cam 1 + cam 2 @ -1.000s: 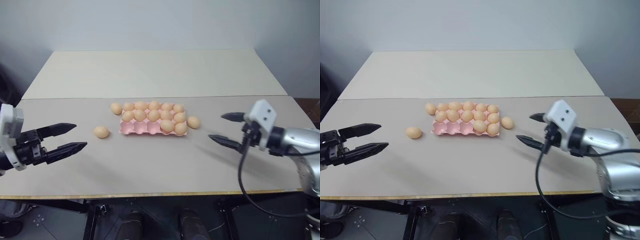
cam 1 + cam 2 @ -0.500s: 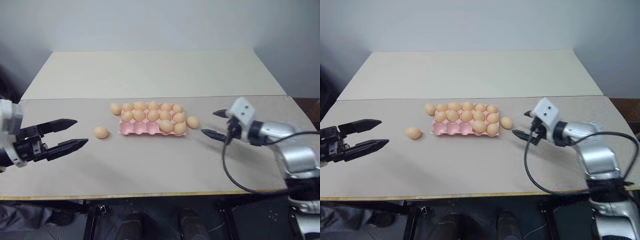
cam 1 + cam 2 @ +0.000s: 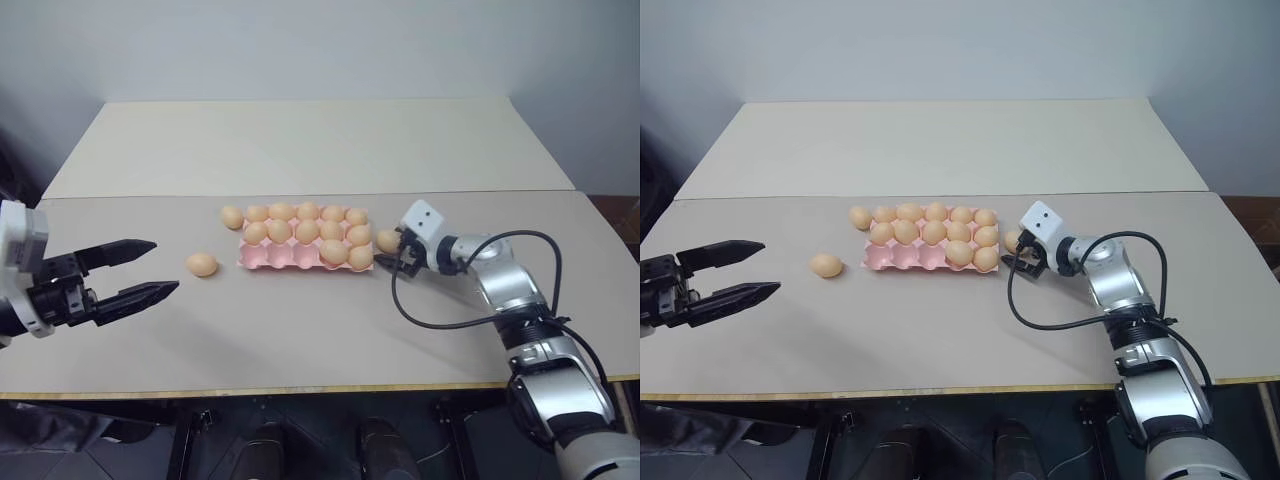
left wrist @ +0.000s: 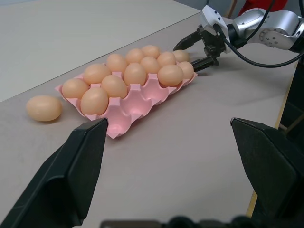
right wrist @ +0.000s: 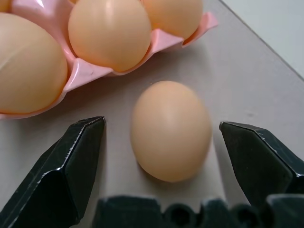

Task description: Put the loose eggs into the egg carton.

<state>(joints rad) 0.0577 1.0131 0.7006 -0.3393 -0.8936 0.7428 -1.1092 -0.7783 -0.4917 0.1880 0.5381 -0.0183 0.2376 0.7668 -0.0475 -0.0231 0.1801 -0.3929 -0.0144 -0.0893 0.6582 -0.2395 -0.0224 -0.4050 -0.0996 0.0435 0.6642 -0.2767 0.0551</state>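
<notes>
Flat pale pink moulded egg carton (image 3: 300,256) is set mid-table on beige tabletop (image 3: 300,330); most cups are filled with tan-orange eggs, front-row cups at its left part are left bare. Three loose smooth tan-orange eggs are seen around carton: one (image 5: 170,129) just off its right end, one (image 3: 202,264) apart off its left front, one (image 3: 232,217) against its far-left corner. Right gripper (image 5: 168,156) is held with black fingers spread wide either side of right-end egg, untouched. Left gripper (image 3: 150,270) is held agape, empty, well left of carton.

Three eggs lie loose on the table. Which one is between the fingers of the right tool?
The loose egg at the carton's right end; the other two lie at its left side.
</notes>
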